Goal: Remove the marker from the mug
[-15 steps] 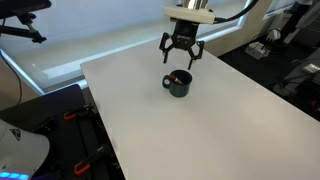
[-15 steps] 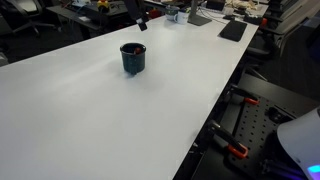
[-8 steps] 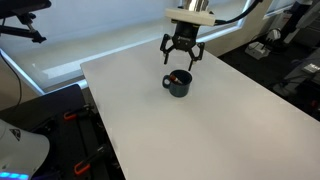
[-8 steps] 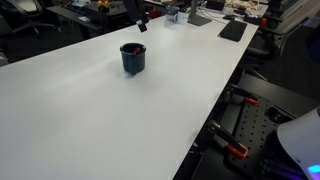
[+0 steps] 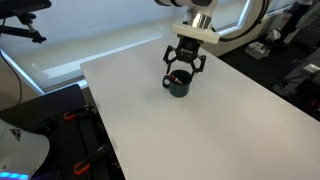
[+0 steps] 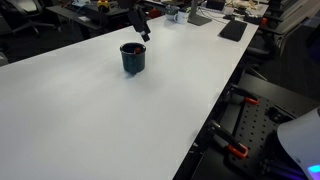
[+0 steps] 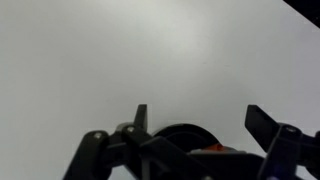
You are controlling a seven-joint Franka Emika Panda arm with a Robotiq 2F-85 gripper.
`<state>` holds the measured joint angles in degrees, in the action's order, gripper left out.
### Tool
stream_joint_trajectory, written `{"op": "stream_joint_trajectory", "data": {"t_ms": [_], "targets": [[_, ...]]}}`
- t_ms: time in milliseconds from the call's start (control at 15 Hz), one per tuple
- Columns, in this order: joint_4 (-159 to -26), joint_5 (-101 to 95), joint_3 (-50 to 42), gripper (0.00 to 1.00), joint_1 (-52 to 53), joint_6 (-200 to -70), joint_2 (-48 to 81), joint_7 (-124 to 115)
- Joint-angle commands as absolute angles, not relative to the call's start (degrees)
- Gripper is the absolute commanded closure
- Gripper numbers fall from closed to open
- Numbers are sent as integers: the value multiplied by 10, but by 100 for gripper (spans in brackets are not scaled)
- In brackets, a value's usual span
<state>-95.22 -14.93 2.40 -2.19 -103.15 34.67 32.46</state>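
Bare table (image 5: 190, 135) lies open on every side of the mug (image 5: 179, 87) — the only obstacle standing near the gripper. Just above its mouth hangs the gripper (image 5: 183, 71), fingers spread wide.

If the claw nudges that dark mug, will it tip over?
Probably not easily: the mug looks squat and stands upright on the flat table, so it would likely slide rather than tip. Its side handle might make it swivel if the open gripper catches it.

White counter (image 5: 205, 135), flat top. Dark mug (image 5: 179, 86) stands upright on it, twd one end, well in from edges & corners.
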Motion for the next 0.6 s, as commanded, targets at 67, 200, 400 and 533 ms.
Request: {"op": "stream_joint_trajectory", "data": {"t_ms": [67, 200, 400, 533], "targets": [[-936, -152, 26, 0, -30, -1030, 374, 335], [-925, -152, 25, 0, -32, -1030, 389, 336], [-921, -154, 26, 0, -28, -1027, 389, 335], [-918, -159, 29, 0, -18, -1020, 388, 330]]}}
